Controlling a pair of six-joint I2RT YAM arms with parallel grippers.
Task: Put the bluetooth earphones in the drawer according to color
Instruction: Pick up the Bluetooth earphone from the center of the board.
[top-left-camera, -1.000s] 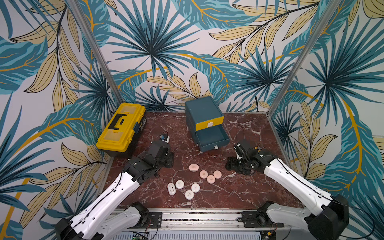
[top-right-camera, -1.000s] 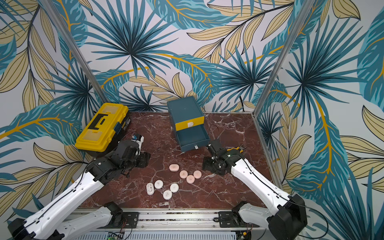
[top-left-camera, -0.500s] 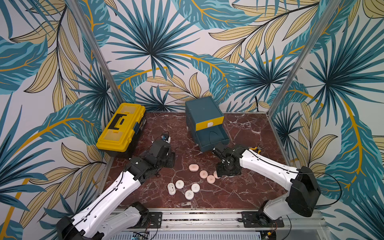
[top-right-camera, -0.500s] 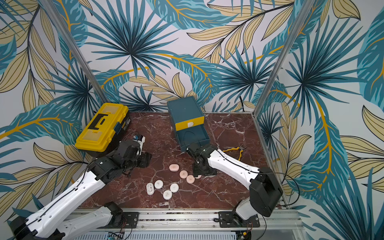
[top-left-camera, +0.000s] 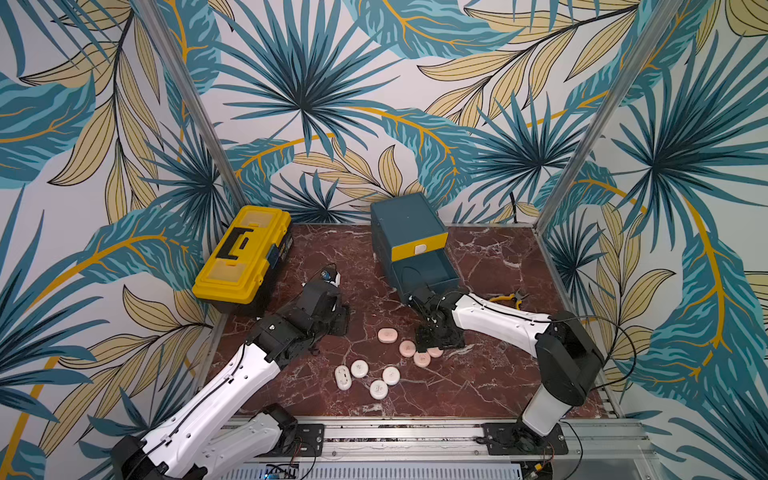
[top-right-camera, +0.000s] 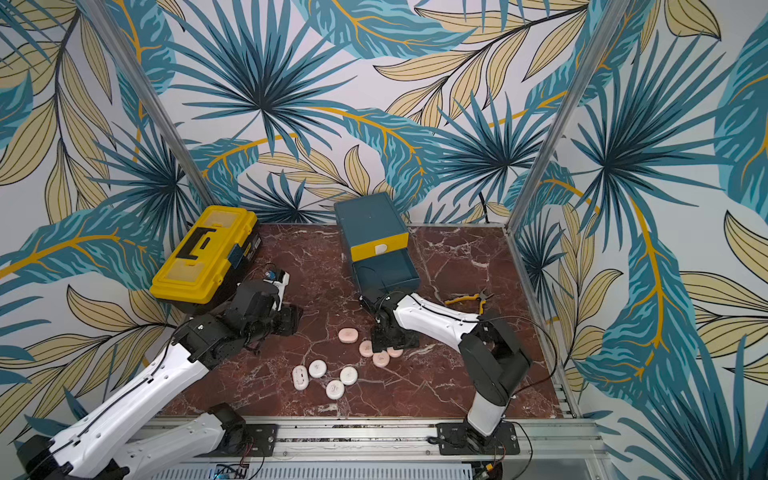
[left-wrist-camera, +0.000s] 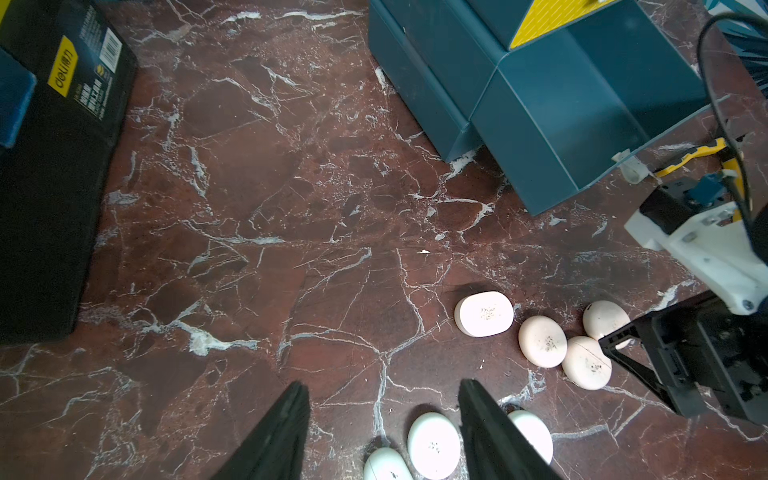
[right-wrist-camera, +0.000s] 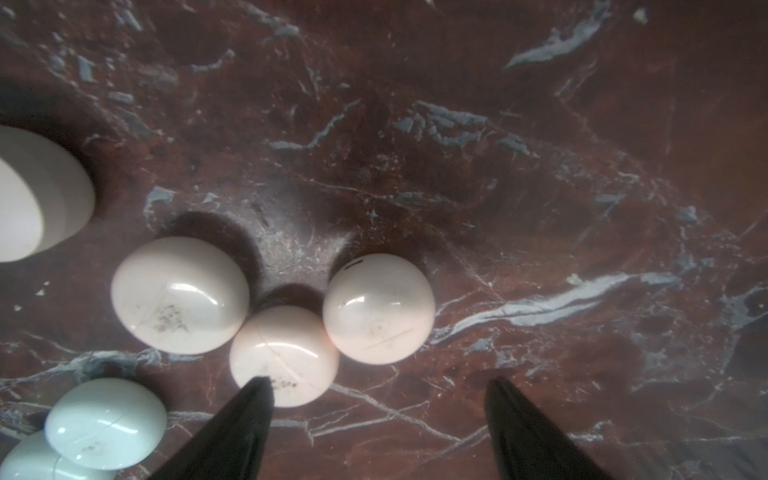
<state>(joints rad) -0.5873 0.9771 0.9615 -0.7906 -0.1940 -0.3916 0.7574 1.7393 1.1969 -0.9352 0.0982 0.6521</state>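
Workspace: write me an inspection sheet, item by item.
Surface: red-brown marble tabletop, no spills seen.
Job's things: four peach-pink cases clustered, four white cases nearer the front edge, all on the tabletop; drawer cabinet at the back, its teal drawer under the yellow front pulled out; no lilac cases seen.
Clutter: closed yellow toolbox; yellow-handled pliers beyond the right arm.
Grippers: left gripper jaws open, empty; right gripper jaws open, low over the peach-pink cases.
Cables: black cable looping off the right arm.
Surroundings: leaf-print walls.

Top views high overhead, wrist views close above table (right-wrist-camera: 540, 124)
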